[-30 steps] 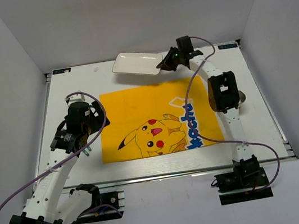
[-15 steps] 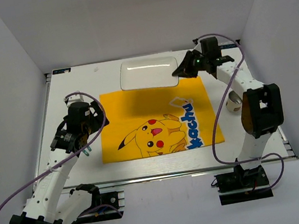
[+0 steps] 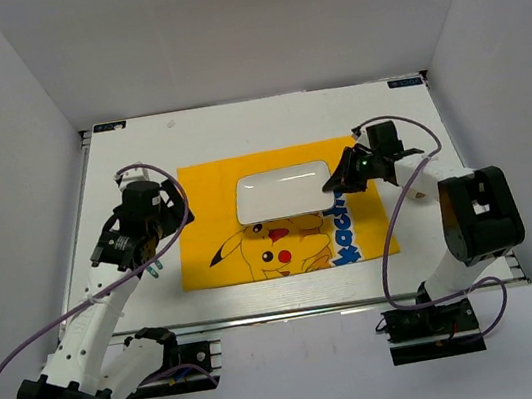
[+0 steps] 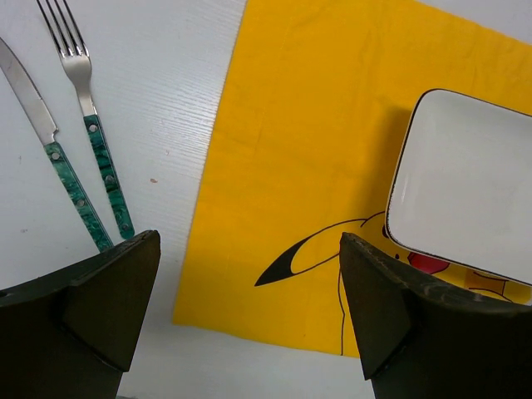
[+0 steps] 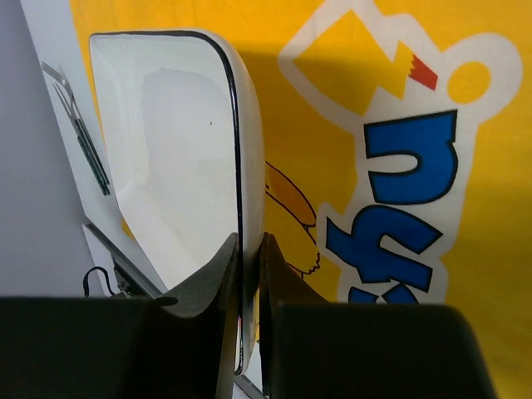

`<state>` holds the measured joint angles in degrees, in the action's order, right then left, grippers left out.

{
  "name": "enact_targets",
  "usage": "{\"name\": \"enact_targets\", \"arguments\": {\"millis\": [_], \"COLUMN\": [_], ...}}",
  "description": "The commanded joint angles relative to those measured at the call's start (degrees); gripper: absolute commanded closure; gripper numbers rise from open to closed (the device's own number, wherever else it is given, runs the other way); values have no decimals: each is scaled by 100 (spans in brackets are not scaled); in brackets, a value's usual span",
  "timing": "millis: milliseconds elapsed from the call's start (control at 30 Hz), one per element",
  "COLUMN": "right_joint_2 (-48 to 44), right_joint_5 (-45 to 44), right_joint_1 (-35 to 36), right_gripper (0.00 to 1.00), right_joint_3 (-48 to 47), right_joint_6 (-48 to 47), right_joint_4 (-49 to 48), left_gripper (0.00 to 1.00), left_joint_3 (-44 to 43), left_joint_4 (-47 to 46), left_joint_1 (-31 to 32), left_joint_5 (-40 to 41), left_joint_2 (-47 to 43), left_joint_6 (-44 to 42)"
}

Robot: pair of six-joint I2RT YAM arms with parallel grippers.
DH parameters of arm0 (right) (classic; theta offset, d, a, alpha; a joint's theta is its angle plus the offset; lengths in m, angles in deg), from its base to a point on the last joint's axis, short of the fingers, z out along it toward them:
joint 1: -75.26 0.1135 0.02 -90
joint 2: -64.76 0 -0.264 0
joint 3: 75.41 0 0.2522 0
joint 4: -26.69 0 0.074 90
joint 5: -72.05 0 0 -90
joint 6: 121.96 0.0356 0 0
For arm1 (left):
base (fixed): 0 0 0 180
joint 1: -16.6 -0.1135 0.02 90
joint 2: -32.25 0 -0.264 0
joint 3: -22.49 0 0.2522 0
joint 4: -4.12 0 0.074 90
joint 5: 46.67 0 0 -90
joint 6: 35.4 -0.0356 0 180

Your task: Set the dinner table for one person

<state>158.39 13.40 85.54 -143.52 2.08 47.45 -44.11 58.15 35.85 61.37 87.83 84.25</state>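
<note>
My right jaws are pressed nearly together, pinching the right rim of the plate [image 3: 280, 192]; the wrist view shows the thin, dark-edged rim of the plate [image 5: 174, 150] clamped between them. A second ago I held this plate at the far edge of the worktop [image 3: 234, 124], beyond the mat [image 3: 204, 194]. Now it sits over the middle of the mat, covering the top of the cartoon printed there. It throws a shadow on the cloth, and I cannot tell whether it rests flat yet or hangs just above. I judge the plate step is almost done: what remains is to lower it, if needed, and let go.

My left jaws are spread wide and empty, unmoved over the past second, hovering near the mat's left edge. Below them, the left wrist view shows a fork [image 4: 87, 125] and a knife [image 4: 50, 145] with green handles, lying side by side on the bare worktop [image 4: 166, 83], just left of the mat [image 4: 307, 125]. They are likely the next things to place.

Writing: blue letters outlined in white run along the mat's right side. I can read "chu" at the end; the start is down by the mat's near edge. Small labels at the worktop's far corners are too small to read.
</note>
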Motion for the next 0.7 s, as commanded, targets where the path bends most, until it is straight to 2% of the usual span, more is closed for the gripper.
{"name": "enact_targets", "arguments": {"millis": [0,367,667], "right_joint_2": [-503,-91,129], "right_joint_5": [1083,1337,1347], "right_joint_1": [-18,17,53], "right_gripper": [100,100,100], "right_joint_3": [-50,311,416], "right_joint_6": [296,445,489], "right_joint_4": [-1693,-2519,-2652], "left_gripper": [2,2,2], "left_joint_3": [63,72,81], "left_joint_4": [-19,-81,-107], "left_joint_1": [-26,-26,-26], "left_joint_5": [7,-125,-196], "left_joint_2": [-29,-2,6], "left_joint_6": [6,-117,-170]}}
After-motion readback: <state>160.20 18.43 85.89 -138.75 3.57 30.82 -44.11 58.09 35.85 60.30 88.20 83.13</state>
